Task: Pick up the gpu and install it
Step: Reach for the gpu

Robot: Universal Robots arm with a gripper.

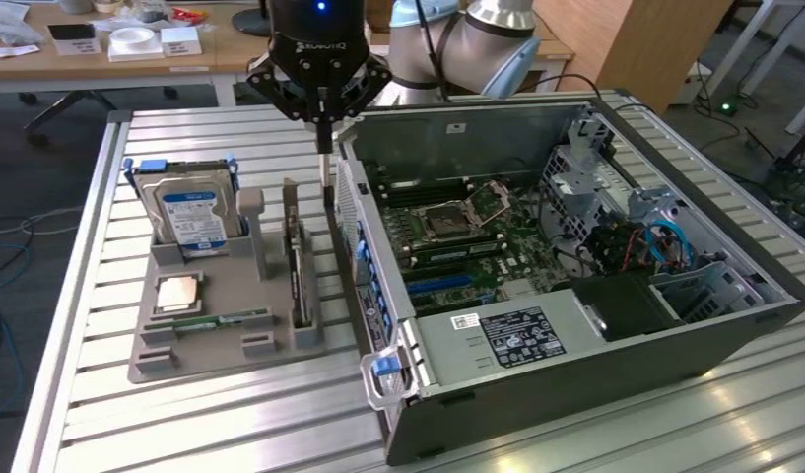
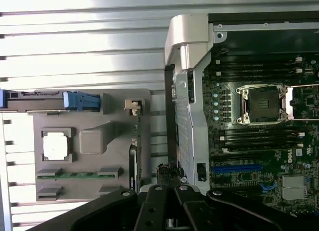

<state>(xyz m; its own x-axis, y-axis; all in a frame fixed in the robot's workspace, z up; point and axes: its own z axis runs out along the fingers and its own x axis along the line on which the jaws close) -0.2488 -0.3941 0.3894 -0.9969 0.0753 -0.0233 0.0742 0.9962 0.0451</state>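
Item: gpu point(image 1: 299, 276), on edge in the grey holder point(image 1: 205, 340) on the bench point(image 1: 178, 424), at 7 o'clock of the pincer point(image 1: 326, 143) in the exterior view. Pincer: jaws pressed together, nothing visibly held, above the gap beside the computer case point(image 1: 534, 394). Hazards: closed tips would likely strike the card's top edge rather than straddle it, and the near case wall at 3 o'clock could snag them.

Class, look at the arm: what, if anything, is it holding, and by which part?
Nothing, it seems: the gripper is shut with nothing between its fingers, and the gpu stands on edge in the gray tray, apart from them.
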